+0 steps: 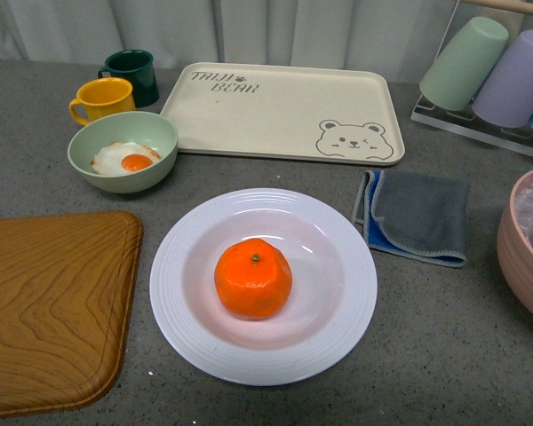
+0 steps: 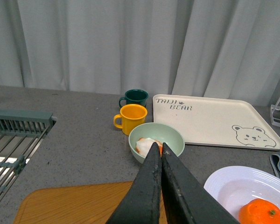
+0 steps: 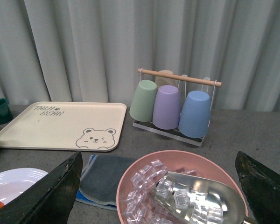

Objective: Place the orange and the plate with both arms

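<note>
White plate (image 1: 166,284), found on the grey table (image 1: 444,355); spotted the orange (image 1: 253,278) in its middle. Saw left claw (image 2: 159,147) pinched shut, empty; right claw (image 3: 157,156) spread wide, empty. Might have rolled off if bumped or tipped.

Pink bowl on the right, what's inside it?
The pink bowl holds clear ice cubes and a metal scoop among them. The ice covers the bowl's bottom, so anything beneath is hidden.

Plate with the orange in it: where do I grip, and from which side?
Probably pinch the plate by its wide rim on the right, coming from that side: the orange sits centred, clear of the rim, and the wooden board crowds the left edge.
</note>
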{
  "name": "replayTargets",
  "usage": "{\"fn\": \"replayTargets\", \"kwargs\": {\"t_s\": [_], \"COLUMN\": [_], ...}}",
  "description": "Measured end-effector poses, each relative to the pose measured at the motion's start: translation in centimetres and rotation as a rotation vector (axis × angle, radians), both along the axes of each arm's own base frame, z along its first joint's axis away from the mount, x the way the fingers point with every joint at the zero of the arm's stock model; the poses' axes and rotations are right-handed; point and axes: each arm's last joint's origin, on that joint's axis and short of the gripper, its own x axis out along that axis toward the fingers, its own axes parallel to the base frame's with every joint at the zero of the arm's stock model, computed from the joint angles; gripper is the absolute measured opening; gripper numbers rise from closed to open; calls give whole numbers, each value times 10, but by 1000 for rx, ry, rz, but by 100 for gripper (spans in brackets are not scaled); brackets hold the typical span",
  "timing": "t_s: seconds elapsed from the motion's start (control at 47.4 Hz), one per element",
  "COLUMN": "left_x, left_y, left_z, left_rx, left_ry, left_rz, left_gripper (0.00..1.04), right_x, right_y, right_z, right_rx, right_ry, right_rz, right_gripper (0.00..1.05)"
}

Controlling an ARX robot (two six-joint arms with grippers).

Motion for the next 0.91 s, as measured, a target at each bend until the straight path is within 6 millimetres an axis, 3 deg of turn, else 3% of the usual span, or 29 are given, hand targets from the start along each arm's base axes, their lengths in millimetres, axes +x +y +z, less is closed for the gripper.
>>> {"fn": "replayTargets", "kwargs": {"t_s": [0.527, 0.654, 0.907], "left_x": [-15, -15, -15], "left_y": [0, 0, 0], "left_z": [-3, -3, -3], "left_rx": [0, 0, 0], "left_ry": [7, 6, 6], "left_rz": [-1, -1, -1], "left_gripper": [4, 32, 71], "right_x": [0, 0, 0], "right_y": [0, 0, 0], "right_z": [0, 0, 0], "right_rx": [0, 0, 0], "right_ry": [0, 0, 0], "right_rz": [0, 0, 0], "right_gripper": [95, 95, 95]}}
